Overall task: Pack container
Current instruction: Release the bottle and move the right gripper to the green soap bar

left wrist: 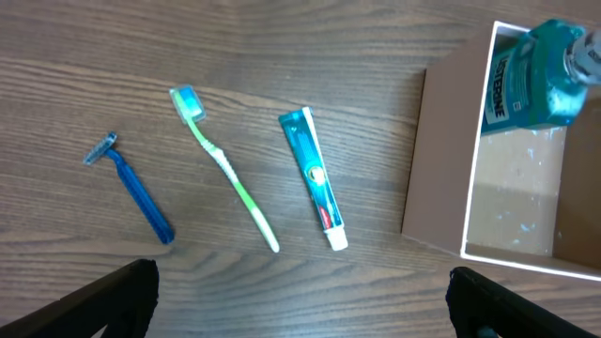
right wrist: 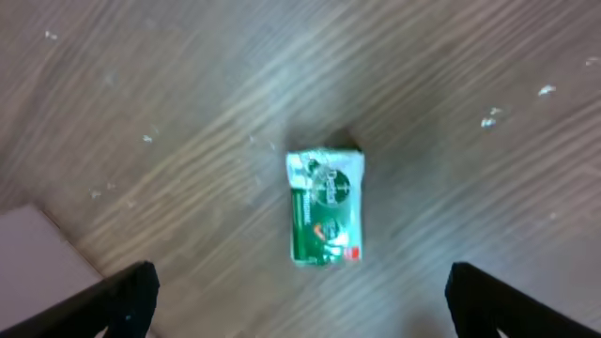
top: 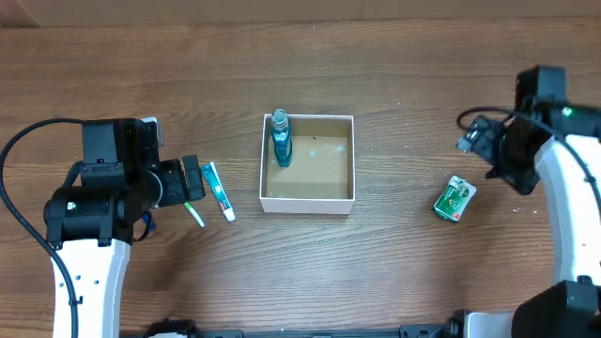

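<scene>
The wooden table (top: 413, 66) was brown and grained. The left gripper (left wrist: 300, 305), fingers spread wide, hung over one blue razor (left wrist: 131, 188), one green toothbrush (left wrist: 225, 169) and one toothpaste tube (left wrist: 315, 178). The right gripper (right wrist: 300, 300), equally spread, hung over one green packet (right wrist: 324, 207), its writing too blurred to read. The one container (top: 307, 202) sat mid-table, holding one blue bottle (left wrist: 531, 80) marked LISTERINE. Only the left wrist view showed the whole razor.

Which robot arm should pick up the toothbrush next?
Left. Its fingers are open and hover over the toothbrush, just beside the container. The right arm hangs over the green packet, on the container's far side.
</scene>
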You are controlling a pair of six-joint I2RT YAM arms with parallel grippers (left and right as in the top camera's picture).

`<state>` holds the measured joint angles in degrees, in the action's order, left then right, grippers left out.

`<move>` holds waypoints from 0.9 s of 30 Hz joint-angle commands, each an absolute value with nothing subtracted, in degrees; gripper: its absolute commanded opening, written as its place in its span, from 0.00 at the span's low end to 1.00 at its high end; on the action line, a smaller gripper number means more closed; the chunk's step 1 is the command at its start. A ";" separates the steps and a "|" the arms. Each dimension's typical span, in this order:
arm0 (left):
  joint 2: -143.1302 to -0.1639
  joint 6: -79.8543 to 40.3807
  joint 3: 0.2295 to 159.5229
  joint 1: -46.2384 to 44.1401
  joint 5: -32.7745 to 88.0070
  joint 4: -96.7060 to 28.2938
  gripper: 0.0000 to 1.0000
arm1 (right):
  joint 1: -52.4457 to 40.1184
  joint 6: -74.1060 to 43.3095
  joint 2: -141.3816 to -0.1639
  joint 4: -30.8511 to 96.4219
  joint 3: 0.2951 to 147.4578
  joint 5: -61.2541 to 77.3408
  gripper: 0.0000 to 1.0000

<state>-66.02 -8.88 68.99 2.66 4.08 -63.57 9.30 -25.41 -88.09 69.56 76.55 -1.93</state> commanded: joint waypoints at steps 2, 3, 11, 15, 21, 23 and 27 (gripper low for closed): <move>-65.89 -8.82 70.08 2.61 3.88 -63.61 1.00 | 9.30 -23.97 -90.24 58.02 63.96 -0.89 1.00; -65.89 -8.82 70.06 2.59 3.88 -63.61 1.00 | 9.30 -22.92 -90.56 55.33 62.00 -0.21 1.00; -65.91 -8.82 70.08 2.59 3.88 -63.64 1.00 | 9.32 -22.46 -91.22 45.82 54.63 0.10 1.00; -65.89 -8.82 70.08 2.59 3.88 -63.64 1.00 | 9.37 -22.44 -94.65 44.88 54.63 0.10 1.00; -65.89 -8.82 70.06 2.59 3.88 -63.61 1.00 | 9.34 -22.00 -99.37 44.18 54.63 0.12 1.00; -65.89 -8.82 70.08 2.59 3.88 -63.64 1.00 | 9.34 -20.86 -99.37 44.25 54.63 0.14 0.97; -65.91 -8.82 70.08 2.59 3.88 -63.64 1.00 | 9.34 -20.73 -99.37 44.66 54.63 0.14 0.89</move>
